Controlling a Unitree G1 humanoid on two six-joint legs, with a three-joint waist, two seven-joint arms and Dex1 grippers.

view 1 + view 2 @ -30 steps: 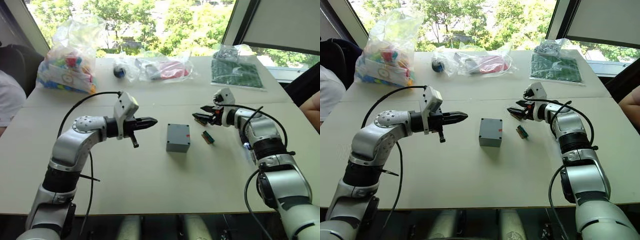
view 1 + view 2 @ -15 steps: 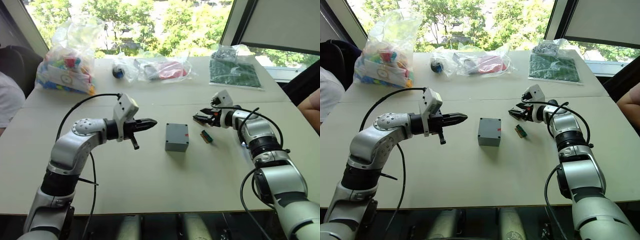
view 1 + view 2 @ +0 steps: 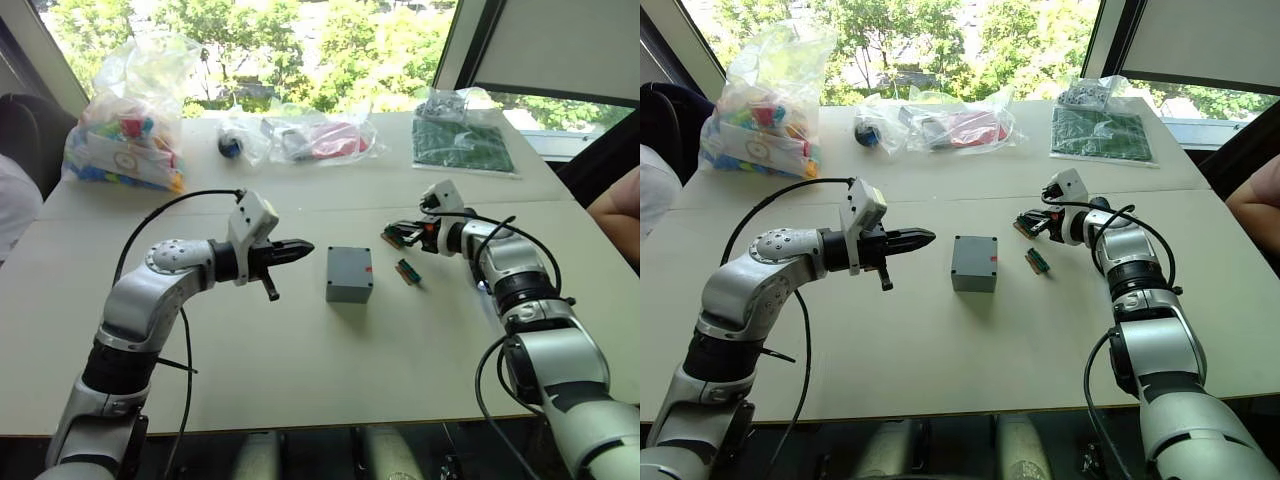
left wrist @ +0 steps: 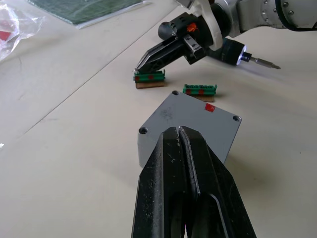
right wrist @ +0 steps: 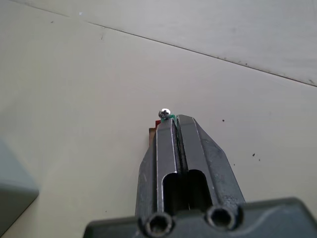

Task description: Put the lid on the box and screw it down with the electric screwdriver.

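Black fingers of our left gripper (image 3: pixel 300 246) are pressed together with nothing between them, hovering just at 9 o'clock of the box (image 3: pixel 347 288) and pointing at it. Our right gripper (image 4: pixel 138 68) is pinched narrow too, its tip right over a green connector (image 4: pixel 149 80) at about 2 o'clock of the box. A small screw head (image 5: pixel 165 112) shows at that tip, but we cannot tell whether it is pinched or belongs to the connector beneath.

The box sits mid-table (image 3: pixel 300 370). Its flat top with corner holes looks to us like the lid (image 4: pixel 193 116) already seated, though no seam is visible, and the holes look empty. A second connector (image 4: pixel 199 89) lies just at 3 o'clock of the box. The screwdriver (image 4: pixel 233 52) lies further out at 3 o'clock, beside our right forearm, bit pointing toward our edge of the table.

Risks as we judge them:
- Neither gripper holds the screwdriver, and the right forearm is close enough to nudge and roll it.
- A pinched screw could drop and skitter off among the connectors.
- Nothing steadies the box, so a push from the closed left fingers would slide it or shift the unscrewed lid.
- Driving without a brace would spin the box under the bit.
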